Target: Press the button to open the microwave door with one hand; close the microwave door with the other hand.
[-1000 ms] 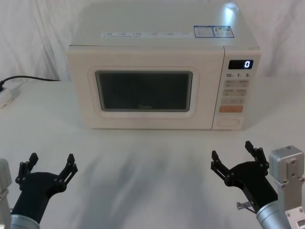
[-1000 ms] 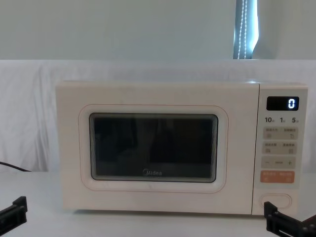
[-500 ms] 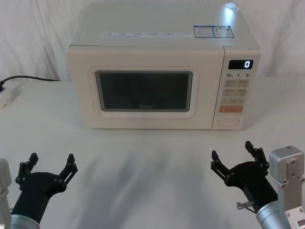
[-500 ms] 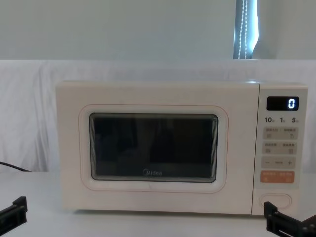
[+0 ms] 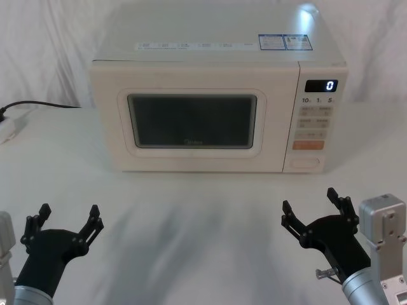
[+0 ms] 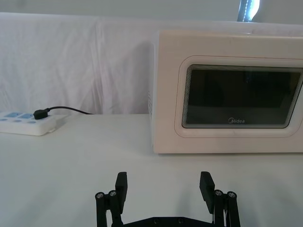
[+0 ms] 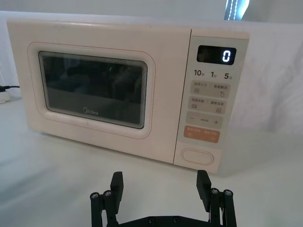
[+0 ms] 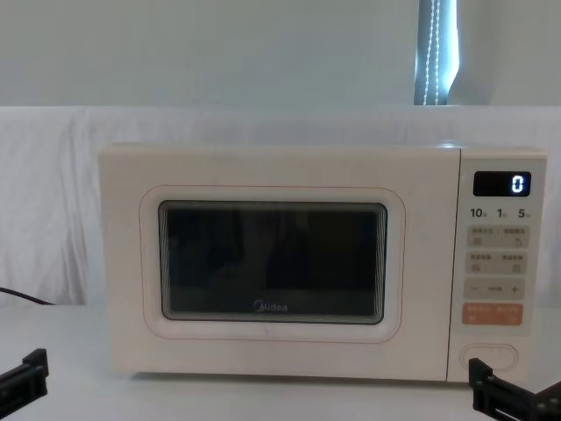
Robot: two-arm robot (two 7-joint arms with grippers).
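A cream microwave stands at the back of the white table, its microwave door [image 5: 194, 127] [image 8: 272, 267] [image 7: 92, 90] [image 6: 241, 101] shut flush with the body. The button [image 5: 304, 162] [image 8: 491, 357] [image 7: 197, 156], a wide cream pill shape, sits at the bottom of the control panel under an orange key. My right gripper [image 5: 313, 204] [image 7: 160, 182] hovers open near the table's front right, well short of the panel. My left gripper [image 5: 68, 215] [image 6: 163, 182] rests open at the front left, far from the door. Both hold nothing.
A white power strip [image 5: 9, 129] [image 6: 26, 124] with a black plugged cable lies on the table at the far left. White cloth drapes the table [image 5: 203, 216] and the wall behind. The display [image 5: 321, 85] reads 0.
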